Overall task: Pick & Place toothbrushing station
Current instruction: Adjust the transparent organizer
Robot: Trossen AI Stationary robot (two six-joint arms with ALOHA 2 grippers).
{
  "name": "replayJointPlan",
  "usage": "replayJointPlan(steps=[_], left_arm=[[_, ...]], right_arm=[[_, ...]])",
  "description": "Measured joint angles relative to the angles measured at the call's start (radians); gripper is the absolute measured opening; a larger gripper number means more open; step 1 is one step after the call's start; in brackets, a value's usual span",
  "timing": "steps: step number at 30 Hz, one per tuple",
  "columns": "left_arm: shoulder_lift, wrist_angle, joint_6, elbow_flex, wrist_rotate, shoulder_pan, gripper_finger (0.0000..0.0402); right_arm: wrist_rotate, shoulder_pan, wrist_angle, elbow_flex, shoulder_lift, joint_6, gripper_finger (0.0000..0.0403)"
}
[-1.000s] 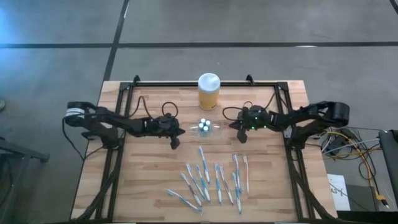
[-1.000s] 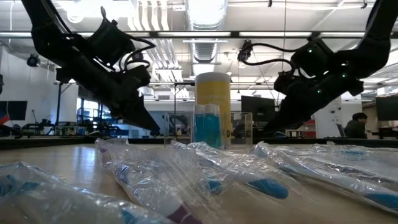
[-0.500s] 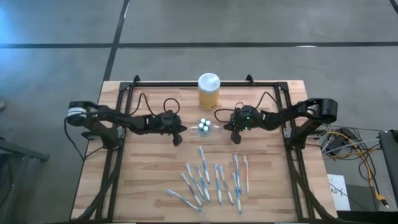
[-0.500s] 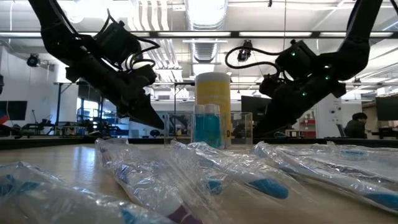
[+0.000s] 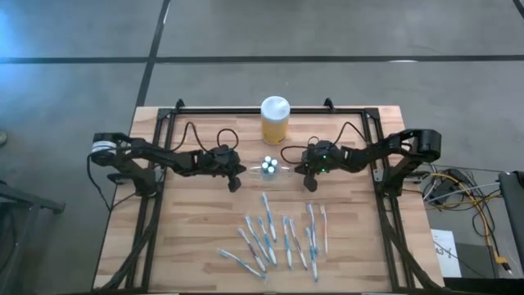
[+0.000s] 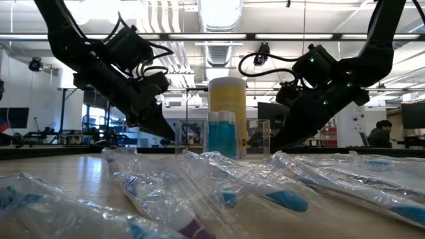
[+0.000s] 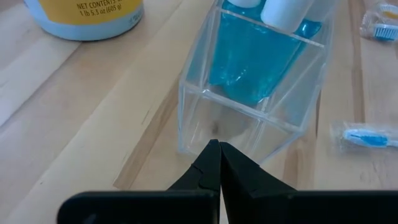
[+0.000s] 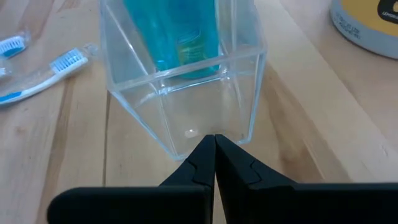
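Your clear holder (image 5: 270,167) sits mid-table, just at 6 o'clock of the yellow jar (image 5: 274,120). Your left gripper (image 5: 235,182), fingers pressed together, is at its 9 o'clock; your right gripper (image 5: 309,181), likewise closed, at 3, both seemingly touching it. Toothbrushes (image 5: 274,233) lie scattered toward 6.

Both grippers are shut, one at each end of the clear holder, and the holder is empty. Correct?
Not quite. The clear holder is not empty: blue tubes with white caps stand in its middle compartment, as both wrist views show. The rest holds: the left gripper and the right gripper have their fingers shut, one at each end of the holder.
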Motion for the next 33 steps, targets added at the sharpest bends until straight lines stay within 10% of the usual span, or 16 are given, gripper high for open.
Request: replayJointPlan(steps=[33], left_arm=[[0.0, -0.004, 0.013, 0.001, 0.0, 0.02, 0.0003]], right_arm=[[0.041, -0.002, -0.003, 0.03, 0.008, -0.001, 0.0008]])
